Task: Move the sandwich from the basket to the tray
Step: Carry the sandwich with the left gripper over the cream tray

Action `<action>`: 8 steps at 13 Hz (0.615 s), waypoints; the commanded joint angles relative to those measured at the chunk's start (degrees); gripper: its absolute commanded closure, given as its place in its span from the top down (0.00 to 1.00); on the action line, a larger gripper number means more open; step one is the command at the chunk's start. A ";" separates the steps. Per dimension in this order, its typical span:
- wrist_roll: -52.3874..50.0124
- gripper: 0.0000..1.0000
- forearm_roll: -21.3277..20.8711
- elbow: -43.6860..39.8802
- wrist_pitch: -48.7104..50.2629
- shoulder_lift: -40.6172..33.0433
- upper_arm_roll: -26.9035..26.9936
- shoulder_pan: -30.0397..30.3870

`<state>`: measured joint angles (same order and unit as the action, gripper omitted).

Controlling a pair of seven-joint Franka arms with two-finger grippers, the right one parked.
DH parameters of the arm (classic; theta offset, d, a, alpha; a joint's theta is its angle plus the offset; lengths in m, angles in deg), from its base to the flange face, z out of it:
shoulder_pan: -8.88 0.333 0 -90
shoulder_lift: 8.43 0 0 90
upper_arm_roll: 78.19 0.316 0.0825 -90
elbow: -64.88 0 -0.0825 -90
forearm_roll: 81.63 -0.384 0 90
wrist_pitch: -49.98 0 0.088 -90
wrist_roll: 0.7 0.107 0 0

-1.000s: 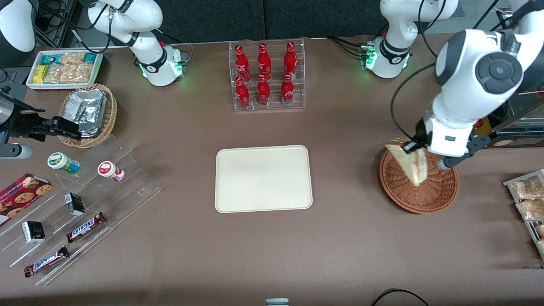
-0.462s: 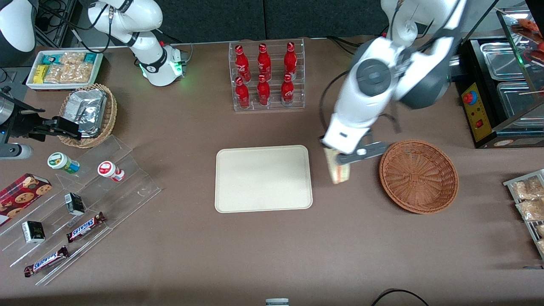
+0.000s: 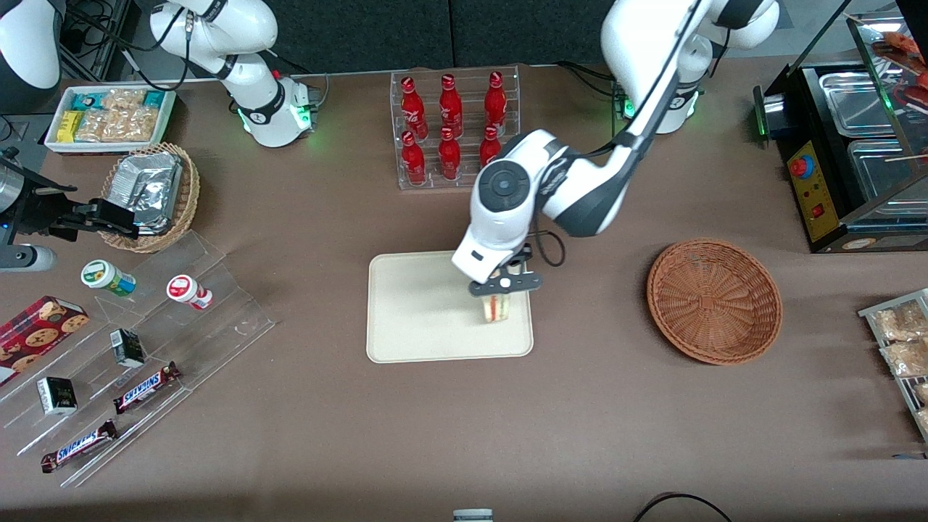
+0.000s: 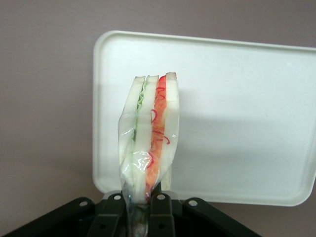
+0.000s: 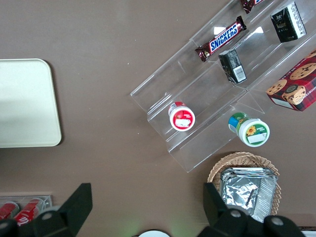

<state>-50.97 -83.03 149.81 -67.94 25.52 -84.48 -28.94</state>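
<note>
My left gripper (image 3: 500, 288) hangs over the cream tray (image 3: 420, 326), at the tray's end nearer the basket, and is shut on the wrapped sandwich (image 3: 495, 307). In the left wrist view the sandwich (image 4: 150, 133) stands on edge between the black fingers (image 4: 163, 212), its green and red-orange filling layers showing, with the tray (image 4: 247, 113) below it. The reddish-brown wicker basket (image 3: 714, 301) sits empty toward the working arm's end of the table.
An acrylic rack of red bottles (image 3: 453, 130) stands farther from the front camera than the tray. Clear display steps with candy bars and cups (image 3: 138, 341), a tan wicker basket with foil packets (image 3: 148, 192) and a white snack box (image 3: 109, 116) lie toward the parked arm's end.
My gripper has carried the sandwich out of the basket, across the bare table, and over the tray. The basket now holds nothing.
</note>
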 commanded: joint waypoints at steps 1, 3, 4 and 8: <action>-3.07 0.00 -3.43 -2.49 -2.57 4.18 0.84 -1.64; -3.88 0.00 -4.75 -2.31 -4.24 5.42 0.66 -1.64; -3.79 0.00 -4.84 -2.14 -5.12 5.60 0.66 -2.25; -3.70 0.00 -5.11 -2.40 -8.55 7.44 0.92 -3.84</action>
<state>-53.50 -87.17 149.51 -75.41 31.48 -84.40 -31.73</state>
